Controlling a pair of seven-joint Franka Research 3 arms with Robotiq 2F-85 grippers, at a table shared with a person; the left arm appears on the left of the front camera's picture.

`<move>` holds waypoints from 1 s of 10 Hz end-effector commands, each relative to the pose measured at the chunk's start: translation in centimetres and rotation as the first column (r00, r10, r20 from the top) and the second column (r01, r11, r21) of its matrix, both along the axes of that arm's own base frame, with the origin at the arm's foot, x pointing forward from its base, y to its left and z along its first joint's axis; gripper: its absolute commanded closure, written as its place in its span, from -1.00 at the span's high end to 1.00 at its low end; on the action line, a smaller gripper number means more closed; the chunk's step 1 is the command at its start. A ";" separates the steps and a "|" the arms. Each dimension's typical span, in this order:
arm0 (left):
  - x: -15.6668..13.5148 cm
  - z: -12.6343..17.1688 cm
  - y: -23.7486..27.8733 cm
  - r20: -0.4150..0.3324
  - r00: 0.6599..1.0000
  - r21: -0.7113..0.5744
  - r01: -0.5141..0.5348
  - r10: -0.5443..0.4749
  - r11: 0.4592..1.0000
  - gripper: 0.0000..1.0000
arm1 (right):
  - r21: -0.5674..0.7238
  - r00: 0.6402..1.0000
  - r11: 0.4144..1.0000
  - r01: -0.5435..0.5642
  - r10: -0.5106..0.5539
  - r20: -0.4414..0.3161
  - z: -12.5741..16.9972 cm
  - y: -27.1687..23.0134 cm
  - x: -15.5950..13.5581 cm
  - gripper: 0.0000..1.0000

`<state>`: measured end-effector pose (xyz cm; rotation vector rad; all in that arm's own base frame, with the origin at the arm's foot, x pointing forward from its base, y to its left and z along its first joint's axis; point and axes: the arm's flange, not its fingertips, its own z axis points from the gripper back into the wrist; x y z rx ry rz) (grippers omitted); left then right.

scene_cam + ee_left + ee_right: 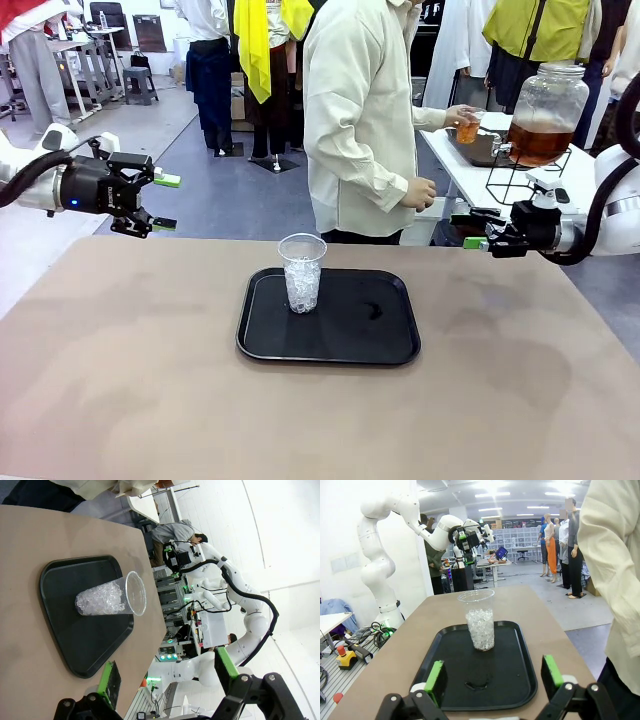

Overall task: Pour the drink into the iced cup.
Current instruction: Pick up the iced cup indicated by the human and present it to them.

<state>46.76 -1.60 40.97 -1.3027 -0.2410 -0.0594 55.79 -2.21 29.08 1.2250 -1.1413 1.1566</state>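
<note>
The brown table (130, 390) spans the front view, with a person (360, 120) standing at its far edge. Behind, on a white side table (470, 175) at far right, a glass jar (548, 95) on a wire stand holds the amber drink (540, 142). The person's hand (460, 116) holds a small cup (468, 131) of the same amber liquid beside the jar's tap.

A black tray (395, 335) lies mid-table. The left gripper (166, 202) hovers off the table's left far corner, fingers spread wide and holding nothing. The right gripper (475, 228) hovers at the right far edge, likewise wide open and empty. The drink sits beyond and above the right gripper, apart from it, and well away from the left.

The iced cup (301, 275) stands upright on the tray's left half, between the two grippers and well apart from both. In the right wrist view it stands ahead of the open fingers (436, 680).
</note>
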 end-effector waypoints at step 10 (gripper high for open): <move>0.0 0.1 -0.1 -0.005 1.000 -0.003 -0.001 0.001 1.000 1.00 | -0.001 1.000 1.000 -0.002 0.002 -0.002 0.2 0.1 0.0 1.00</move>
